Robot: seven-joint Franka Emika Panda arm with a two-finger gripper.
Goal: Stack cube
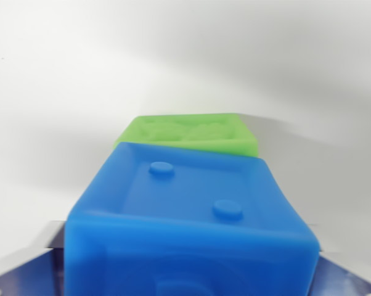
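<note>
Blue cube close to the wrist camera, green cube behind it.

You are looking at a blue cube [191, 222] that fills the lower middle of the wrist view, its top face recessed and carrying two raised round studs. Just behind the blue cube, partly hidden by its far edge, sits a green cube [188, 132], blurred, with a moulded pattern on its top. Whether the two touch, or the blue one hangs above, you cannot tell from here. At the blue cube's lower left and lower right, metallic gripper [188, 287] parts flank its sides closely; it looks held between them, though the contact itself is out of sight. Everything lies against a plain white surface [81, 80].
</note>
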